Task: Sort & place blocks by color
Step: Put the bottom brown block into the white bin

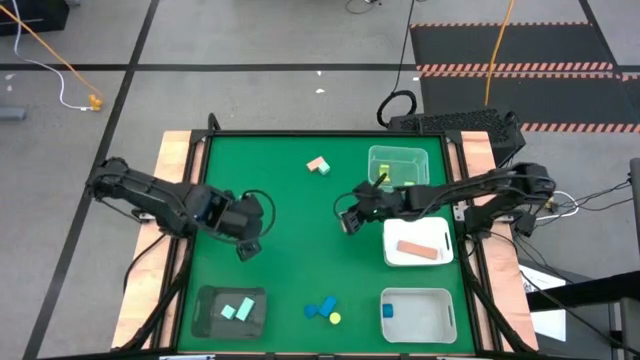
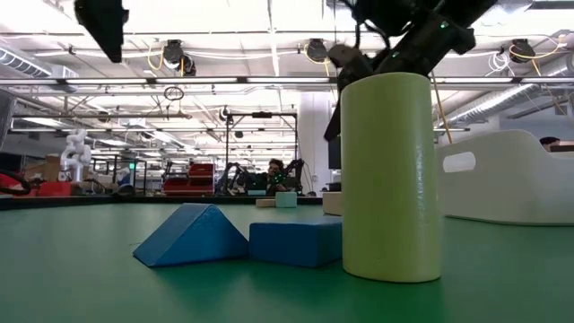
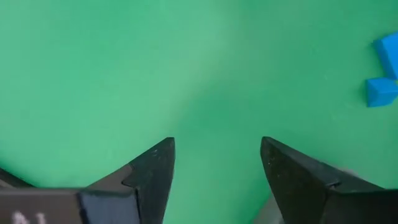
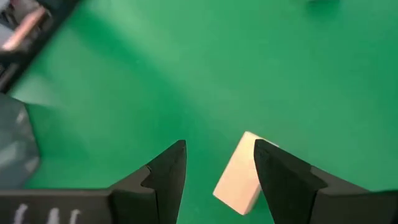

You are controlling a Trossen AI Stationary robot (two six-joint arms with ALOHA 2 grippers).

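My right gripper [image 1: 348, 222] [image 4: 217, 149] hovers open over the middle of the green mat. A pale cream block [image 4: 239, 174] lies under it, between the fingers and close to one of them. My left gripper [image 1: 246, 246] [image 3: 217, 146] is open above bare mat on the left. A pink-and-mint pair of blocks [image 1: 318, 165] rests on the far mat. Two blue blocks [image 1: 321, 308] [image 2: 294, 242] and a yellow cylinder [image 1: 334, 318] [image 2: 390, 175] stand near the near edge. My right gripper stands over the cream block's end [image 4: 249, 155] at a steep slant, fingers pointing obliquely down. One finger [image 4: 280, 174] overlaps the block in the wrist view. Whether it touches the block, I cannot tell.
A clear tray [image 1: 398, 152] at far right holds yellow pieces. A white tray [image 1: 392, 245] holds a pink bar [image 1: 422, 248]. Another white tray [image 1: 440, 318] holds a blue cube [image 1: 388, 311]. A dark tray [image 1: 205, 318] at near left holds mint blocks [image 1: 238, 309].
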